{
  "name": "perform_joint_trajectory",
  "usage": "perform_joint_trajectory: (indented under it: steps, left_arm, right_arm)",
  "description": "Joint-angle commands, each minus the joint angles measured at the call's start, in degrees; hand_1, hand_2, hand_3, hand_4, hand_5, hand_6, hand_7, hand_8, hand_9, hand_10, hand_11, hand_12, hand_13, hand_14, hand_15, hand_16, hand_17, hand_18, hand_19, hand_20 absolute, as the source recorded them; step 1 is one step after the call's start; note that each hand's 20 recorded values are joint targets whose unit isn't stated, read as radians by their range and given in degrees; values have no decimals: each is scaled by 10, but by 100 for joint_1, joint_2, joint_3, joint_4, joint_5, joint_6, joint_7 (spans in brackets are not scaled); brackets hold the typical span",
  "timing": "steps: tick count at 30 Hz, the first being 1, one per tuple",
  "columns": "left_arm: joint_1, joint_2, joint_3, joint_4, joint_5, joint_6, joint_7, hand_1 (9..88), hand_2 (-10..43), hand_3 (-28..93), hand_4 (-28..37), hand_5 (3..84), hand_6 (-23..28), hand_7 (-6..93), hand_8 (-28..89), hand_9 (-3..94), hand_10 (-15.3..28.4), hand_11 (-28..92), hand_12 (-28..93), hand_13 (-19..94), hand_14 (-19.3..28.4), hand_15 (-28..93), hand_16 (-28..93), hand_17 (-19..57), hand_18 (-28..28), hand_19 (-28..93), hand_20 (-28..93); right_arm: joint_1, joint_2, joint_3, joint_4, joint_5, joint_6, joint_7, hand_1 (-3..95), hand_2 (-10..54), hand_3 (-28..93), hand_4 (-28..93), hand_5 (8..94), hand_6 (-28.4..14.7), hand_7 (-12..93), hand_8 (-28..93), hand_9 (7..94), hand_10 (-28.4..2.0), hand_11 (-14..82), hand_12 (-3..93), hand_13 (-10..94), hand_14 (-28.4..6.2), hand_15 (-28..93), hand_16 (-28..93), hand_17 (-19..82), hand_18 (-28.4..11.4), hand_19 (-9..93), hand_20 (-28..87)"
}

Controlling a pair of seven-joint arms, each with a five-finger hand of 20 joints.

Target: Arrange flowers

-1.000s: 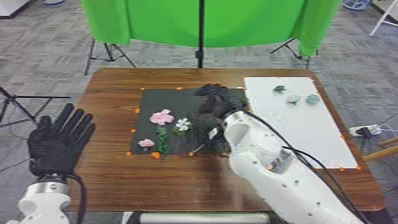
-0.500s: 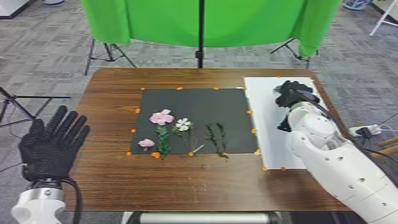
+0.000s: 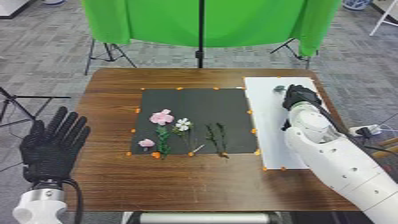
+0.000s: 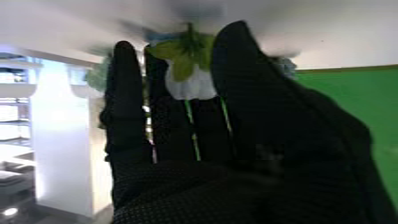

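The right hand (image 3: 302, 97) is at the right of the frame, over the upper part of the white sheet (image 3: 271, 145). In the right wrist view its fingers are nearly straight, and a pale blossom (image 4: 189, 82) with green sepals appears lightly pinched between them and the thumb, the sepal end towards the sheet. Near it, a leafy head (image 4: 98, 77) and a grey-green head (image 4: 284, 65) flank the fingers. In the head view, a teal head (image 3: 279, 89) lies just beside the hand, towards the upper right of the frame.

The step looks to be handling loose heads on the sheet; whether this blossom is being picked up or put down, I can't tell. If it is a pick, the next move wants a gentle lift clear of its neighbours, then a carry towards the centre. Squeezing hard could crush or spin something so light.

Nothing here sits in a container. The dark mat (image 3: 218, 102), mid-frame, carries a pink flower (image 3: 161, 117) and a white flower (image 3: 182, 124), a small pink head (image 3: 147, 143) at its lower left, and two green stems (image 3: 218, 137) towards its lower right, which probably need heads. Both mat and sheet lie flat on the tabletop (image 3: 169, 185).

The left hand (image 3: 49, 152) is spread open at the frame's lower left, holding nothing.
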Motion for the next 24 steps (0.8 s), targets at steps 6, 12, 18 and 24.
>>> perform_joint_trajectory:
  steps: [6,12,18,24]
  left_arm:
    - [31,-75,-10,29,46,-24,-102,229,124,768,-283,426,73,66,-73,353,130,123,111,253,130,207,-18,-31,108,180,130]
    - [-61,-19,-43,77,136,-92,-111,231,130,760,-283,428,73,65,-74,358,127,121,107,256,120,194,-25,-30,109,179,129]
    - [-184,57,-73,129,245,-154,-126,227,134,759,-283,427,71,59,-74,360,126,115,100,253,108,170,-32,-27,106,177,126]
    - [-402,177,23,236,310,-235,-208,225,134,759,-283,423,68,54,-74,357,123,107,97,249,100,148,-34,-25,102,169,122]
  right_arm:
    - [-629,31,48,-154,-168,756,-83,693,-38,609,-283,736,-15,229,29,797,-108,102,406,710,-71,295,405,319,-177,778,392]
    - [-952,118,288,-926,-229,1048,-315,698,-31,604,-283,736,-19,253,18,802,-111,110,423,709,-76,306,406,319,-173,770,402]
    - [-1178,57,282,-1907,-238,1040,-588,671,-37,655,-283,735,-25,272,1,804,-115,115,421,706,-80,321,397,323,-180,770,406]
    - [-1203,-88,-41,-2500,-187,1053,-1073,662,-38,671,-283,733,-28,272,-1,802,-121,113,416,700,-81,329,390,324,-183,772,405]
